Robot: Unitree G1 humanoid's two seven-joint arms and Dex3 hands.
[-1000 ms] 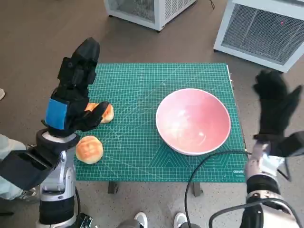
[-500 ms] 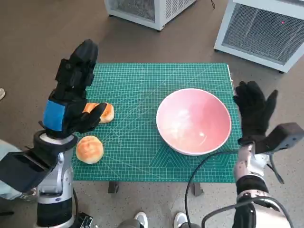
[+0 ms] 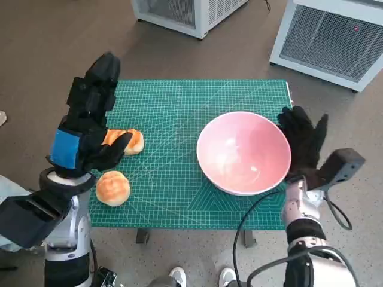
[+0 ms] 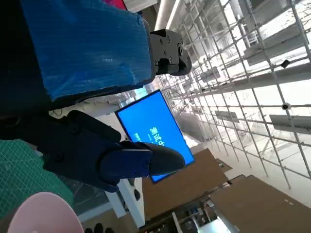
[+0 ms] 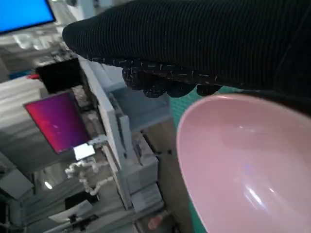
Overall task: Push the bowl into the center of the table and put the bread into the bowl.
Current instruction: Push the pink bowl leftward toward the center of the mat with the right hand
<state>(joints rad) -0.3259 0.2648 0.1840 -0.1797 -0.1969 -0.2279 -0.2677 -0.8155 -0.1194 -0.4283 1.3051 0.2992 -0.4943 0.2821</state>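
The right hand (image 3: 303, 143) in its black glove is seen at the right rim of the pink bowl (image 3: 243, 152), fingers spread and nothing held. Whether the glove touches the rim cannot be told from above. In the right wrist view the glove (image 5: 194, 43) is a dark band just above the bowl (image 5: 248, 165), and the fingertips are hard to make out.

The left hand (image 3: 85, 128) is held up over the left side of the green mat (image 3: 179, 107), fingers apart, nothing gripped. In the left wrist view the blue tape and black fingers (image 4: 97, 150) are shown against ceiling scaffolding and a blue screen (image 4: 153, 131), with a small piece of the bowl (image 4: 43, 213) cut off at the edge.

2 bread rolls are on the mat. The near roll (image 3: 112, 188) is seen whole by the front left edge. The far roll (image 3: 133, 142) is partly hidden behind the left hand. The bowl sits on the right half of the mat, well apart from both rolls.

Since 1 second ago, the right hand has been brought in from beyond the table's right edge to the bowl's side. The bowl and rolls have not been moved.
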